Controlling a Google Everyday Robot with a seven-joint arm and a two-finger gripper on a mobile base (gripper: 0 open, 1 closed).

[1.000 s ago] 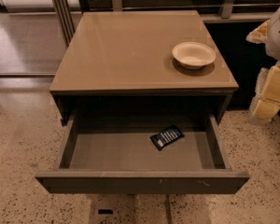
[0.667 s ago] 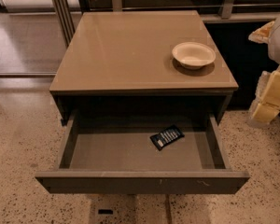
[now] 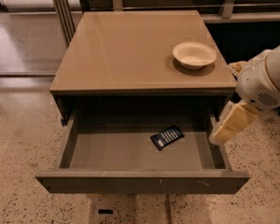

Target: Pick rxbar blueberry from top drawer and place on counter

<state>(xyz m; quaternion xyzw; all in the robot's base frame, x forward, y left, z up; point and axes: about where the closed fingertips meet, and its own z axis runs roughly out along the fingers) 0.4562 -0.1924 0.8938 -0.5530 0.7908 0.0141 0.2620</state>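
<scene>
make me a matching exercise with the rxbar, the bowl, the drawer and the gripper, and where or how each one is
Column one:
1. rxbar blueberry
2. bowl
3. top drawer
4. gripper

Column two:
a. pulled open under the counter
b. standing on the counter, towards its right front corner
c. lying flat on the drawer floor, right of middle
d. by the drawer's right side wall, holding nothing

Pairs: 1-c, 2-b, 3-a, 4-d
</scene>
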